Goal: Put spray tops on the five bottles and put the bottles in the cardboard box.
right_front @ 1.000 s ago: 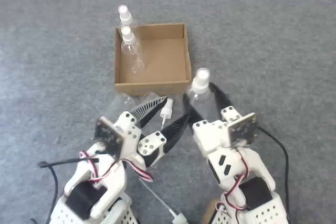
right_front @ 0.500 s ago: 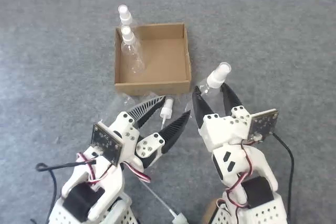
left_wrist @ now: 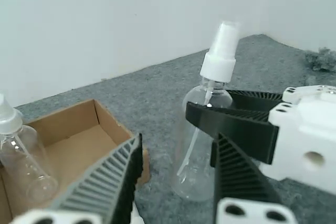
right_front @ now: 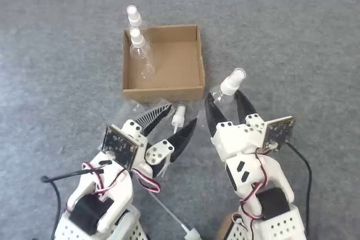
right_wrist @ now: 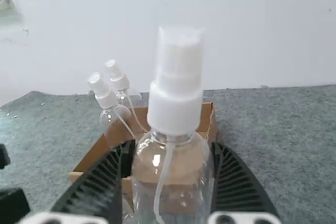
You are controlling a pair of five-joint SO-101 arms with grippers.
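Observation:
My right gripper is shut on a clear bottle with a white spray top, held tilted just off the near right corner of the cardboard box. The right wrist view has that bottle upright between the two black fingers. My left gripper stands open in front of the box, its fingers on either side of a loose spray top on the carpet. From the left wrist the held bottle appears beyond my open fingers. One capped bottle stands inside the box.
Another capped bottle stands in the box's far left corner. A second loose spray top with its tube lies between the arm bases. Grey carpet stretches to both sides of the box.
The right gripper swung right with its bottle, which now tilts away from the box corner. The left gripper drew back slightly and its fingers stayed open around the loose spray top.

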